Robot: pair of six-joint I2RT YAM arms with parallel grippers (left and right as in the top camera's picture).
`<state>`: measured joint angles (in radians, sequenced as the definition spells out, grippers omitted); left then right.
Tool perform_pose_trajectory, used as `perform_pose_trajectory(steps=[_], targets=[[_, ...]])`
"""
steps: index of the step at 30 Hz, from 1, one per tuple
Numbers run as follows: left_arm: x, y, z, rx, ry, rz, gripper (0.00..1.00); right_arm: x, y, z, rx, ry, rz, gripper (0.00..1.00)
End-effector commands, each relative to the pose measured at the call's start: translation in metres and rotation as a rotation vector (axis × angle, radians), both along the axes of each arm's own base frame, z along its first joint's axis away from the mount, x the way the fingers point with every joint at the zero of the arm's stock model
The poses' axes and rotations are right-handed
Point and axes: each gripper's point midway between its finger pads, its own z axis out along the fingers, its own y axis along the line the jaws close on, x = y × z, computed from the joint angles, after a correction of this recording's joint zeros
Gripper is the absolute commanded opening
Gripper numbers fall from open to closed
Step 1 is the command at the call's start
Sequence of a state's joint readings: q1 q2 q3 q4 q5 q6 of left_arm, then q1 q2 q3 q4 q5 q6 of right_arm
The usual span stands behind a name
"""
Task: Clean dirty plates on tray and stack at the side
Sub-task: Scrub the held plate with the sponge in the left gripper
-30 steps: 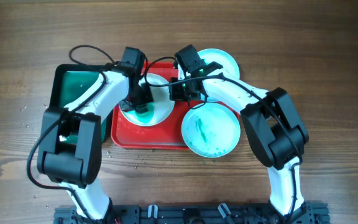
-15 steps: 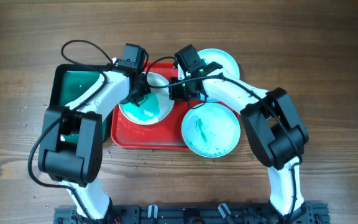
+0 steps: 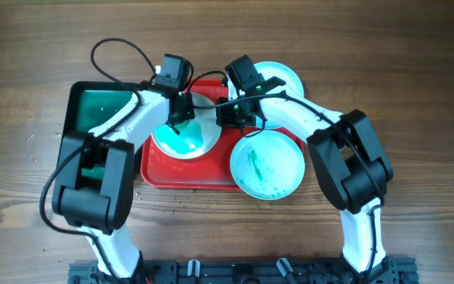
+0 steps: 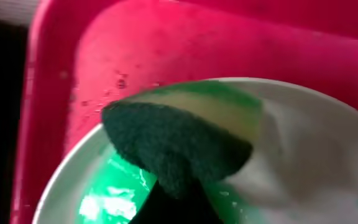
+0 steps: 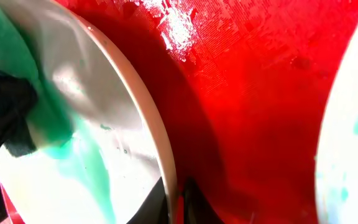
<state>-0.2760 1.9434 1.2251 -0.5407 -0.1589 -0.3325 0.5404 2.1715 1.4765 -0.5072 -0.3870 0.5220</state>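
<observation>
A white plate (image 3: 186, 138) smeared with green lies on the red tray (image 3: 181, 178). My left gripper (image 3: 181, 113) is shut on a dark green sponge (image 4: 173, 149) and presses it on the plate's far part (image 4: 303, 155). My right gripper (image 3: 225, 120) is shut on the white plate's right rim (image 5: 161, 149), one finger on each side. A pale mint-blue plate (image 3: 267, 163) with green streaks lies at the tray's right end. Another mint-blue plate (image 3: 284, 77) lies behind, partly hidden by my right arm.
A smaller dark green tray (image 3: 93, 108) stands left of the red tray, partly under my left arm. Small crumbs dot the wooden table (image 3: 416, 95) at the left and front. A black rail (image 3: 235, 272) runs along the near edge.
My left gripper has moved the sponge from the plate's middle toward its far edge, spreading green over the plate. The right gripper has kept its hold on the rim.
</observation>
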Motion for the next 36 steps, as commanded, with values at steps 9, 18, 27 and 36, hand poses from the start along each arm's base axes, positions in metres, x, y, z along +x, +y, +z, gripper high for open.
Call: perform_pose_trajectory(steps=[9, 18, 27, 36], targets=[[-0.074, -0.109, -0.004, -0.558, 0.291, -0.419, 0.04, 0.003, -0.002, -0.01, -0.013, 0.001, 0.011, 0.09], [-0.023, 0.045, -0.025, -0.032, 0.133, 0.265, 0.04, 0.003, -0.002, -0.01, -0.013, 0.001, 0.011, 0.09], [-0.061, -0.072, 0.016, -0.691, 0.283, -0.283, 0.04, -0.001, 0.003, -0.007, 0.022, 0.009, 0.05, 0.09], [0.001, -0.027, 0.0, -0.393, 0.061, -0.074, 0.04, -0.003, 0.004, -0.007, 0.031, 0.018, 0.057, 0.09]])
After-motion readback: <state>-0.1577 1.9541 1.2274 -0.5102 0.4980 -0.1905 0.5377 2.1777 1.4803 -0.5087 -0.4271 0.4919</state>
